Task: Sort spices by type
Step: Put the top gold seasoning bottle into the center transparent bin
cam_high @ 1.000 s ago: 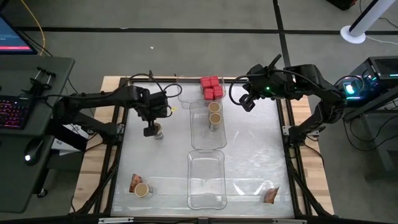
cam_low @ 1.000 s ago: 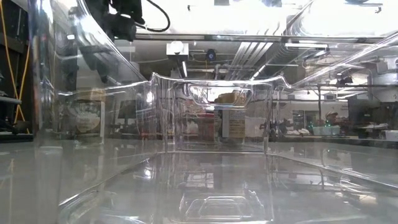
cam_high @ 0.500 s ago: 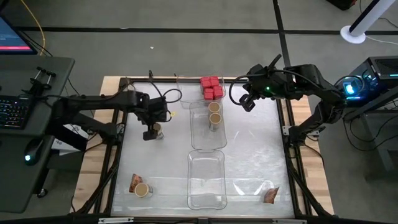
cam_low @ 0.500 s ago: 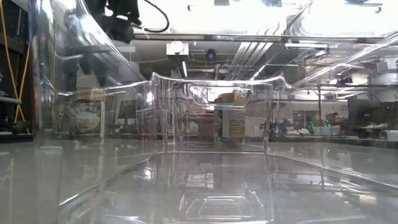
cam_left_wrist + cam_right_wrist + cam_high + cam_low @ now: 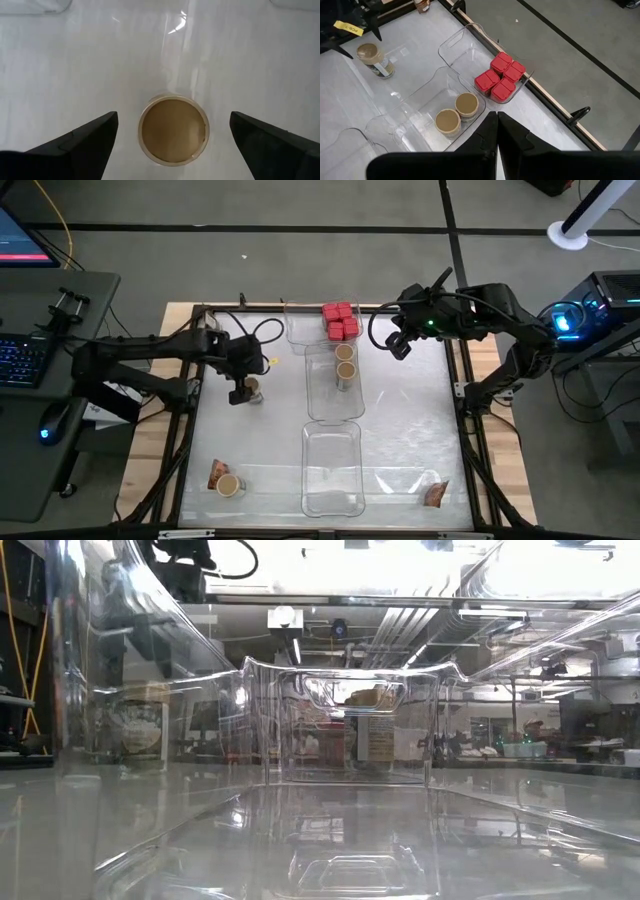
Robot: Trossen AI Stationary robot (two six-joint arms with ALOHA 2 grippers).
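Left pincer (image 5: pixel 172 145) hangs wide open over the tan-topped jar (image 5: pixel 173 130) at tabletop nine o'clock; rigid, light, probably slick, so grip its sides below the lid.

light: bright, overhead | glare: table (image 5: pixel 400 420) sheen | focus: sharp

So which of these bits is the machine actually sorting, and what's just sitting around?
Being sorted:
- red boxes in the far tray
- two jars in the middle tray
- jar under the open left gripper
- jar and packets near the front

Just lying about:
- keyboard
- mouse
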